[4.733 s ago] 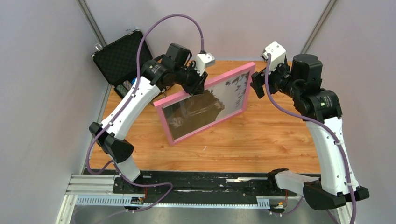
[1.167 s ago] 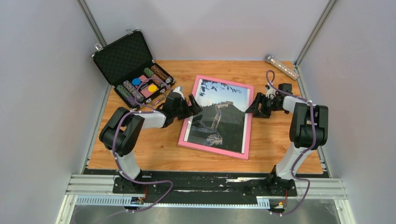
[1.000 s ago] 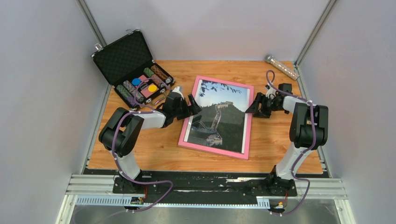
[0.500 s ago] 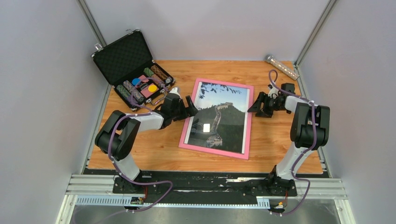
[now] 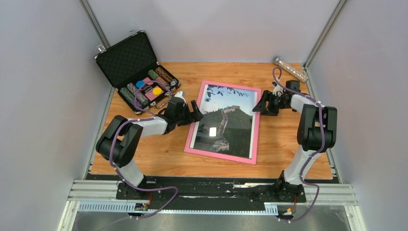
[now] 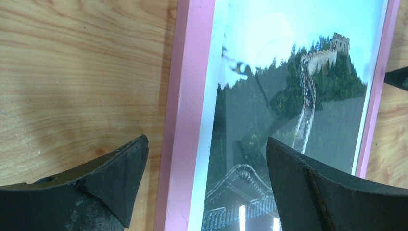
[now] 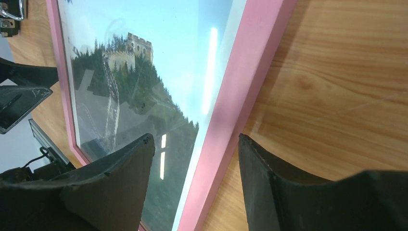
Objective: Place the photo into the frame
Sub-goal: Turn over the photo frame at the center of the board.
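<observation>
The pink frame (image 5: 221, 156) lies flat and face up in the middle of the wooden table. The photo (image 5: 226, 120) of the Great Wall shows inside it, behind the clear pane. My left gripper (image 5: 196, 111) is low at the frame's left rail (image 6: 187, 96). It is open, with one finger over the table and the other over the pane. My right gripper (image 5: 261, 107) is at the right rail (image 7: 245, 82). It is open and straddles that rail the same way. Neither grips the frame.
An open black foam-lined case (image 5: 126, 57) with rows of chips (image 5: 146, 87) stands at the far left, close behind my left arm. A clear tube (image 5: 290, 69) lies at the far right corner. Grey walls enclose the table (image 5: 288, 149) on three sides.
Some seconds ago my left gripper alone held the frame tilted in the air; it now lies flat. In the last second my right gripper moved slightly away along the rail and my left arm drew back a little.
</observation>
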